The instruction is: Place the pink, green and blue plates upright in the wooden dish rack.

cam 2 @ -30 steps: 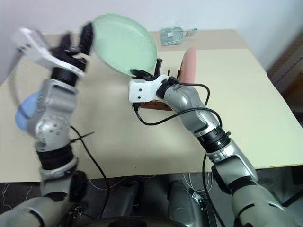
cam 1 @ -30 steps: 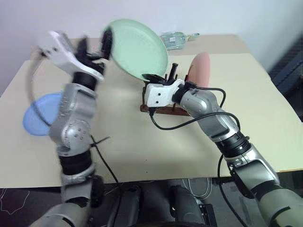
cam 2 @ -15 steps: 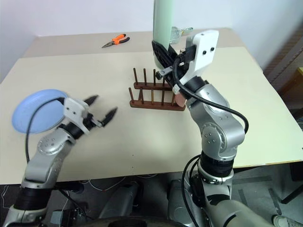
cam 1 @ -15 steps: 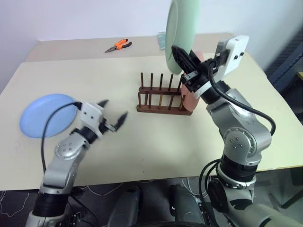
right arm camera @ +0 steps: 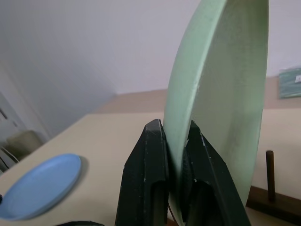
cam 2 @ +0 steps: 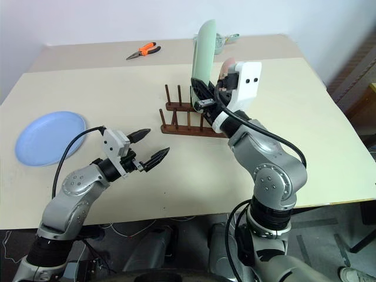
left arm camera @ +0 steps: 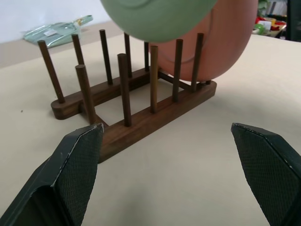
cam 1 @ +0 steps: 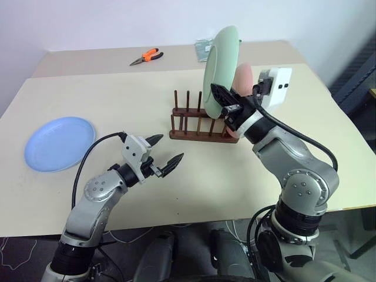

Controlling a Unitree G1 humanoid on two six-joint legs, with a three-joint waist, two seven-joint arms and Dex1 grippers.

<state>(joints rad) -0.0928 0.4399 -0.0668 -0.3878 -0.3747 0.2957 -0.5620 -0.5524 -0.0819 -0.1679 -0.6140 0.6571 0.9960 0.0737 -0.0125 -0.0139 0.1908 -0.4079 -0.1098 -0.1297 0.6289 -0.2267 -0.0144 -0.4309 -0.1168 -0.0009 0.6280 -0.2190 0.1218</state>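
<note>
Evenly and brightly lit, diffuse light from above, no glare anywhere. Only soft, faint shadows: a pale smudge under the blue plate (cam 1: 59, 143) at mid left, a short one beside the wooden dish rack (cam 1: 201, 126) near centre. Head views sharp across the table (cam 1: 176, 188), no motion blur, slight bending of straight edges toward the corners. Darker and murkier along the bottom edge. In the left wrist view, crisp pegs, softer background at upper right. In the right wrist view, close fingers (right arm camera: 149, 176) and green plate (right arm camera: 221, 99) sharp, far wall hazy and washed out.
</note>
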